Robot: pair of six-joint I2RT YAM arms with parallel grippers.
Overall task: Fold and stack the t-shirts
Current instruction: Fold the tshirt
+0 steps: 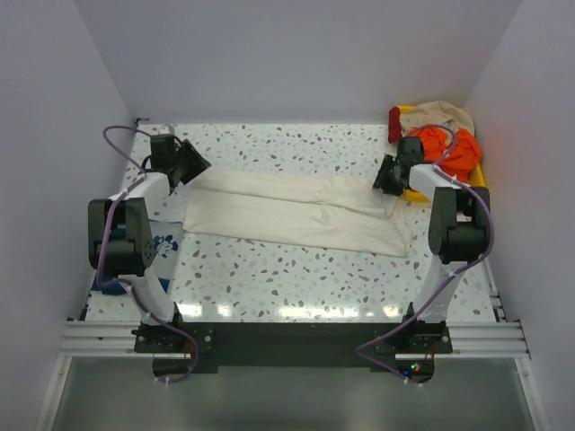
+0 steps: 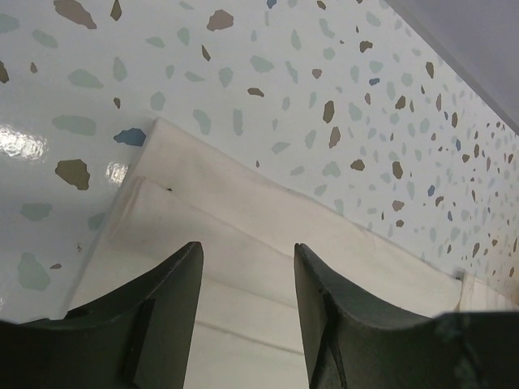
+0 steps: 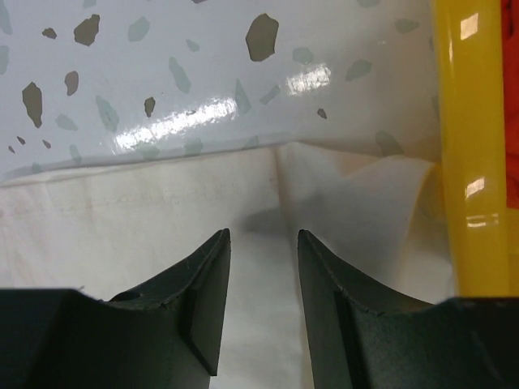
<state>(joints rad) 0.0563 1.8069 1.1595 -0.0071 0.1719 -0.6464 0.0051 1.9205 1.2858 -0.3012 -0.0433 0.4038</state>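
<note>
A cream t-shirt (image 1: 296, 211) lies folded into a long band across the middle of the table. My left gripper (image 1: 196, 164) hangs open just above the band's far left corner, and the left wrist view shows cream t-shirt layers (image 2: 243, 203) under the left gripper (image 2: 247, 245), with nothing between the fingers. My right gripper (image 1: 384, 176) stands open over the far right end. Below the right gripper (image 3: 263, 232) the cream t-shirt (image 3: 122, 219) lies flat on the table. A pale grey t-shirt (image 1: 166, 242) with navy print shows partly beside the left arm.
A yellow tray (image 1: 483, 172) at the back right holds orange, red and tan clothes (image 1: 445, 144). Its rim (image 3: 466, 162) runs close to the right gripper's right side. Walls close the table at the back and both sides.
</note>
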